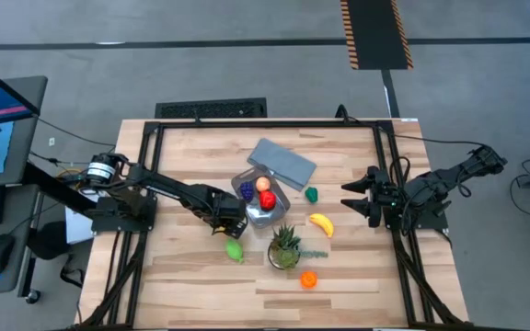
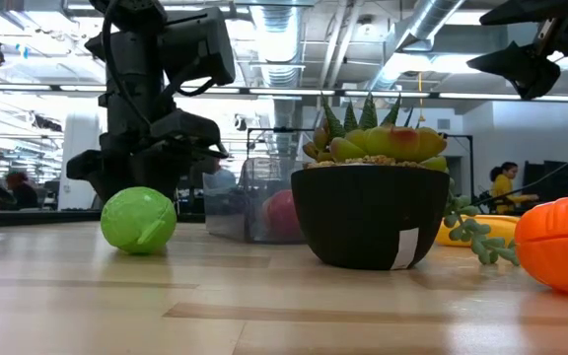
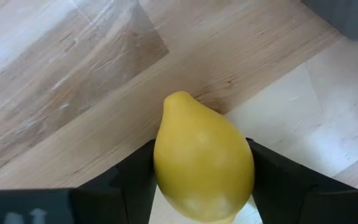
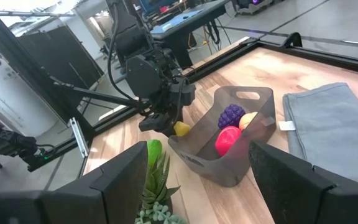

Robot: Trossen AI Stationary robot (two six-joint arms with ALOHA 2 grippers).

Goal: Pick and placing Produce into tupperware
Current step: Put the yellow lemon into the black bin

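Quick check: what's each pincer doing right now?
Left pincer: shut on the yellow lemon, beside the tupperware.
Right pincer: open, empty, waiting at the table's right side.

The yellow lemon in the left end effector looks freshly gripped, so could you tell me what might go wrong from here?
1. The lemon is smooth and rounded, held between the left end effector's two fingers only at its sides; it could squirt out on lifting.
2. The tupperware sits right beside that end effector, so a swing toward it may knock its wall.
3. The tub already holds purple grapes and a red fruit; the lemon might bounce off them.
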